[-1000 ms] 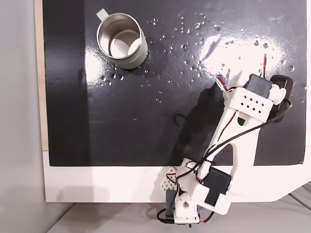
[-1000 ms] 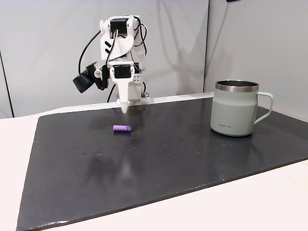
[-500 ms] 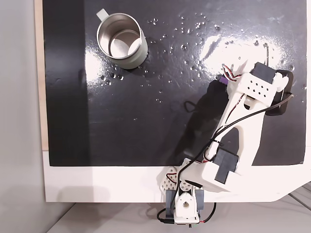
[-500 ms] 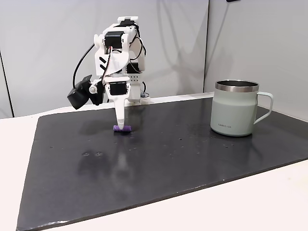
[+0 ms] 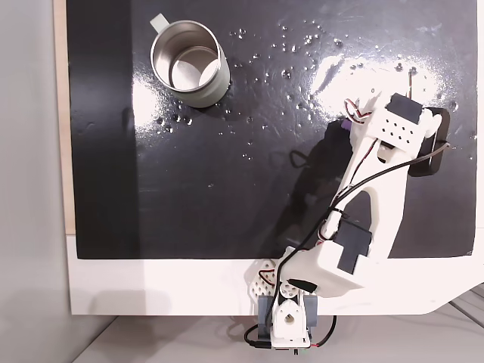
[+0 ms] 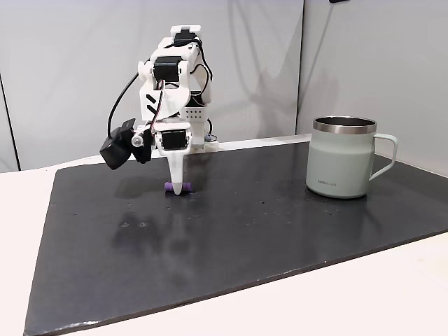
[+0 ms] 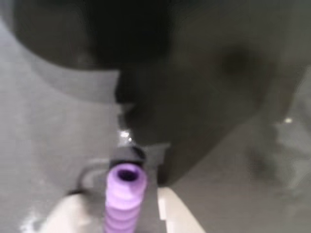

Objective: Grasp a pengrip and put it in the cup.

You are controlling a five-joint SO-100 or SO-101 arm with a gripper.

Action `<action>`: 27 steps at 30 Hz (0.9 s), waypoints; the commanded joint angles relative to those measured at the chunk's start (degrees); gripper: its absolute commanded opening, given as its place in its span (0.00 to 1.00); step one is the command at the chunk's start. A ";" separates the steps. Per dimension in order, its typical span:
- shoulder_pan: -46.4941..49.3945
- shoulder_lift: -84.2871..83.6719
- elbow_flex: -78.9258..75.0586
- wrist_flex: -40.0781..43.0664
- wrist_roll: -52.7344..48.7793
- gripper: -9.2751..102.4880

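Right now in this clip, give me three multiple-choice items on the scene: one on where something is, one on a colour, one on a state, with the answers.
1. Where is the pengrip?
A. Inside the cup
B. On the black mat at the tool's tips
C. On the white board off the mat

2. What colour is the pengrip?
A. Purple
B. Green
C. Orange

3. What state is the cup in?
A. Tipped on its side
B. Upside down
C. Upright, nothing seen inside

Answers:
1. B: in a fixed view the pengrip lies on the black mat right at the tool, and the wrist view shows it between the white fingertips.
2. A: its ribbed body is purple in the wrist view.
3. C: the cup stands upright, and from above its shiny inside looks bare.
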 commanded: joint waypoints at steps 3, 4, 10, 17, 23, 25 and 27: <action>-0.53 0.53 -1.93 0.35 -0.09 0.08; -0.44 0.97 -1.93 0.53 0.26 0.08; -1.41 8.61 -4.75 5.45 0.97 0.08; -6.06 15.12 -20.83 18.72 2.81 0.08; -12.39 14.59 -37.44 28.65 4.22 0.08; -15.47 14.50 -41.13 29.71 4.83 0.08; -18.81 14.77 -43.07 29.79 5.19 0.08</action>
